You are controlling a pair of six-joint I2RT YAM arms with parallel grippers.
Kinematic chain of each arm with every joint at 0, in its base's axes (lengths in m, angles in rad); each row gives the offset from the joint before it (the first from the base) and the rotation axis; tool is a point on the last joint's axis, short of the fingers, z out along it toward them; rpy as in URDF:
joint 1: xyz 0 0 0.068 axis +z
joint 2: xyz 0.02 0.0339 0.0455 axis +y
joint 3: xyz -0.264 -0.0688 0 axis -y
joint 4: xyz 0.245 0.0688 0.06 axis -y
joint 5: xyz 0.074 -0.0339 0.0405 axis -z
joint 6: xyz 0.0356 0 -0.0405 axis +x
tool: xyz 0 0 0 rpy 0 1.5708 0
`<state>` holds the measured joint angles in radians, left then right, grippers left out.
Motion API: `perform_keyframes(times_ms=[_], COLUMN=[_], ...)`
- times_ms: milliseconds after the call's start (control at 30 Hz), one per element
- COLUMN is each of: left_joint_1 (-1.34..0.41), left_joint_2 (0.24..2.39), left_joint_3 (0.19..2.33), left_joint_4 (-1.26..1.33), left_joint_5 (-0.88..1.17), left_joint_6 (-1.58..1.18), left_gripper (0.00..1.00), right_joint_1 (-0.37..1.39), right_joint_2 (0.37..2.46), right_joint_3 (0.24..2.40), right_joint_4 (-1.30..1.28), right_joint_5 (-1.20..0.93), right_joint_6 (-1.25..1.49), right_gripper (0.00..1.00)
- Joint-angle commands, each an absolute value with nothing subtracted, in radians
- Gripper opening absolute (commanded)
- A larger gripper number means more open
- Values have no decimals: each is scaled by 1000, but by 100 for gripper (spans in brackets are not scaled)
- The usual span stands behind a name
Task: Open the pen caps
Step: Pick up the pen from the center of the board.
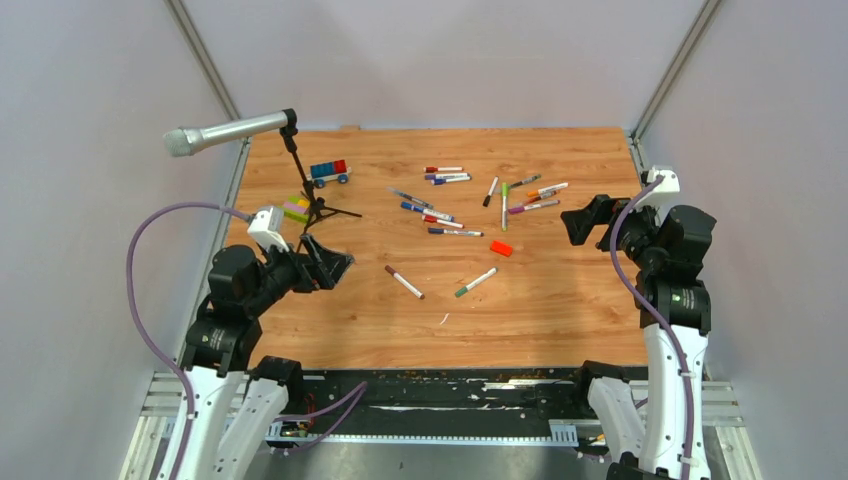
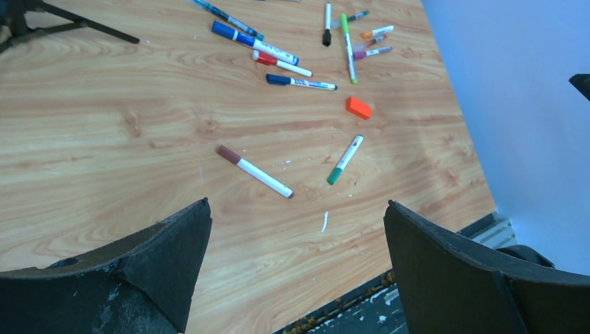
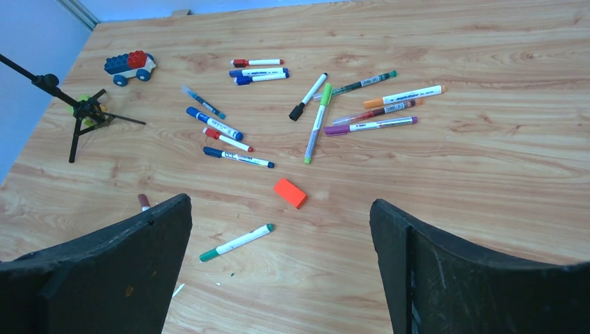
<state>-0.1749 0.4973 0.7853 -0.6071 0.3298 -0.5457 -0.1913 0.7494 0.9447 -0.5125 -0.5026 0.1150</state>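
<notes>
Left gripper [image 1: 330, 262] and right gripper [image 1: 583, 222] both hang spread wide and empty, so the left should clamp the brown pen [image 1: 404, 282], lying left of the block [image 1: 501, 248], squarely mid-barrel, leaving its cap [image 2: 227, 154] clear for the right to pull straight off.

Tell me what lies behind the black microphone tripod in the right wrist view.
Green and yellow toy bricks peek out behind the black tripod at its hub; its legs cover the rest of the stack.
</notes>
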Motion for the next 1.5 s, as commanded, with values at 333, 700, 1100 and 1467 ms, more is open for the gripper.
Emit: perform_keyframes(times_ms=[333, 700, 1100, 1467], left_joint_1=[-267, -737, -801, -836], left_joint_2=[537, 784, 1166, 1417], left_joint_3=[736, 667, 761, 895], left_joint_4=[-518, -408, -387, -432], left_joint_5=[330, -203, -406, -437], left_joint_6=[-611, -745, -1087, -1192], left_gripper=[100, 100, 100, 94], right_joint_1=[-195, -193, -193, -191], right_joint_2=[765, 739, 784, 797], right_joint_3=[899, 744, 756, 764], right_joint_4=[-464, -530, -584, -603], right_joint_5=[-599, -992, -872, -841], right_joint_6=[77, -375, -453, -472], right_gripper=[100, 100, 100, 100])
